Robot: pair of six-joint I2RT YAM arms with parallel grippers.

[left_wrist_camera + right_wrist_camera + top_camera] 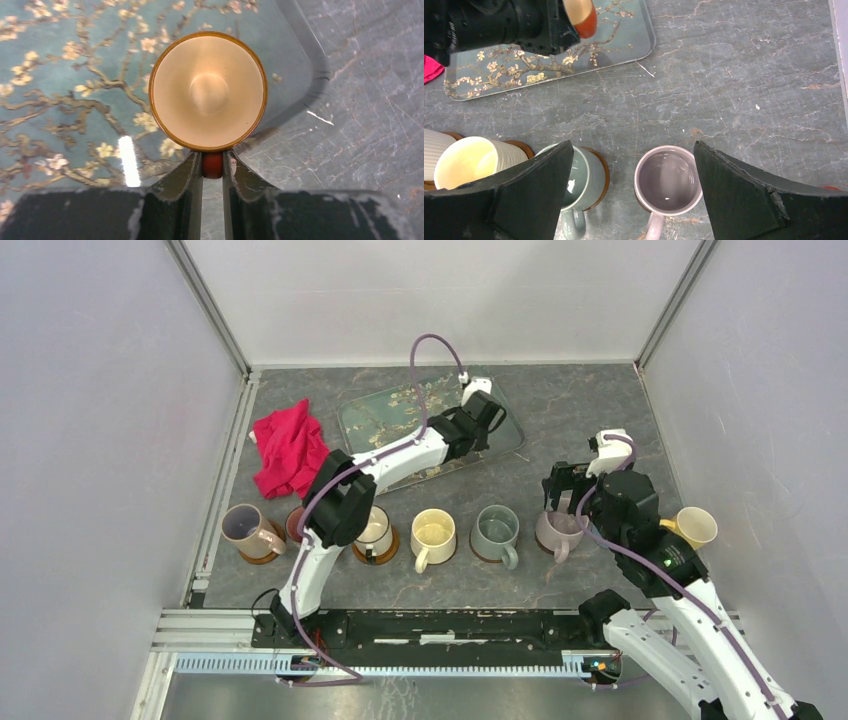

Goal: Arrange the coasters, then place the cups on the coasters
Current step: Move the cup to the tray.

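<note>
My left gripper (212,157) is shut on the red handle of a red-orange cup (208,90) with a cream inside, held above the floral tray's (60,75) corner. That same cup (581,15) shows at the top left of the right wrist view. My right gripper (633,147) hangs open above a pink cup (667,180) that stands upright. Along the front row stand a mauve cup (245,528), a white cup (375,533), a cream cup (433,533) and a grey-green cup (495,530) on brown coasters (603,175). A yellow cup (695,527) stands at the right.
A red cloth (288,448) lies left of the tray (375,420). A rust-red cup (295,525) sits partly hidden behind the left arm. White walls close in the table on three sides.
</note>
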